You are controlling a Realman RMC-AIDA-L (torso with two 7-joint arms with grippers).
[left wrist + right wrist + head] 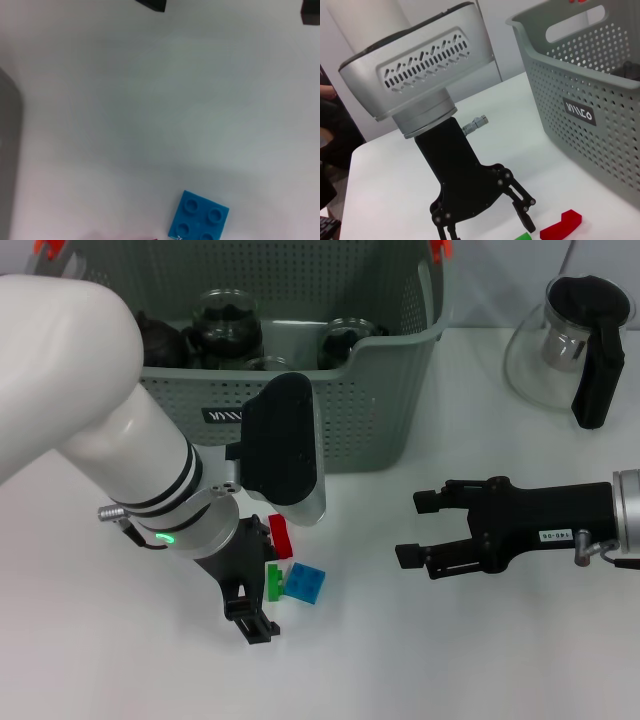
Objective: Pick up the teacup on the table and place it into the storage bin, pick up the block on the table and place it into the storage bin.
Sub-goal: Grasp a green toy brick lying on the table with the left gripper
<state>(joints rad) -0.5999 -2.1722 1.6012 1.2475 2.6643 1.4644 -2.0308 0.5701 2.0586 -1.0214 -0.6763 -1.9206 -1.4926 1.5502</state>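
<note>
While the white counter (480, 660) stretches bare in front, the left hand (262, 585) hangs spread by the green block (304, 583), gripping nothing. The right hand (420, 530) waits open alongside. The storage bin (380, 390) sits behind, glass teapot (570, 340) beside.

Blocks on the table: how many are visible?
3, clustered before the storage bin by the left hand: red block, green block, blue block. The arm may hide others.

bare table (450, 660) lies open in front; the storage bin (380, 410) walls off the back, the teapot (575, 340) stands at far right, blocks (300, 582) crowd the left gripper (262, 585).
</note>
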